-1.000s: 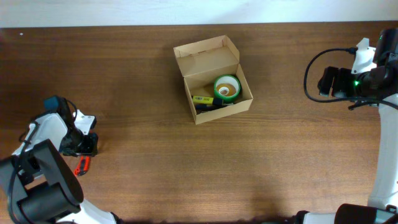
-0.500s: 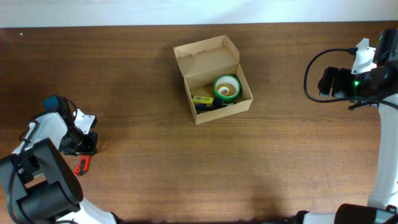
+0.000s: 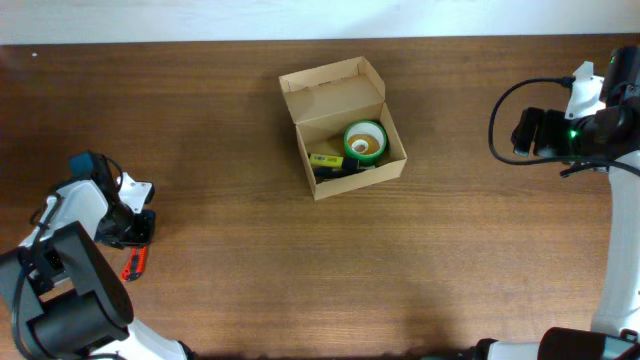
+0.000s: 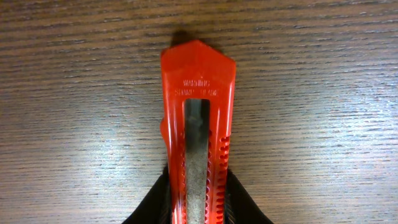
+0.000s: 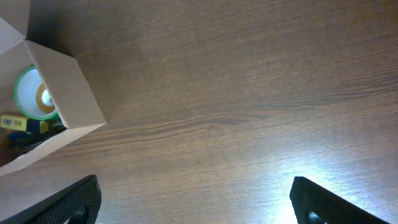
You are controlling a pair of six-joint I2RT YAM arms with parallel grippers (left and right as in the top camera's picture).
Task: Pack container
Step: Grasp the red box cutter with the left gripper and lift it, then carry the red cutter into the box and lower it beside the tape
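Bench (image 3: pixel 300 260): dark brown wood-grain top, grain running from left edge to right edge, filling nearly the whole overhead view. Pale strip (image 3: pixel 200 18), plain off-white, lies beyond the far edge; wall or floor undetermined. Bright glare patch (image 5: pixel 339 171) on the surface, right wrist view.

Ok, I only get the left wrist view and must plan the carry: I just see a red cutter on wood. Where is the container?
Observer: The container sits at the far middle of the table, well to the right of the left gripper.
Operator: Lid open?
Observer: Yes, its flap stands open on the far side.
Operator: Anything inside?
Observer: A green tape roll and a yellow item lie in it.
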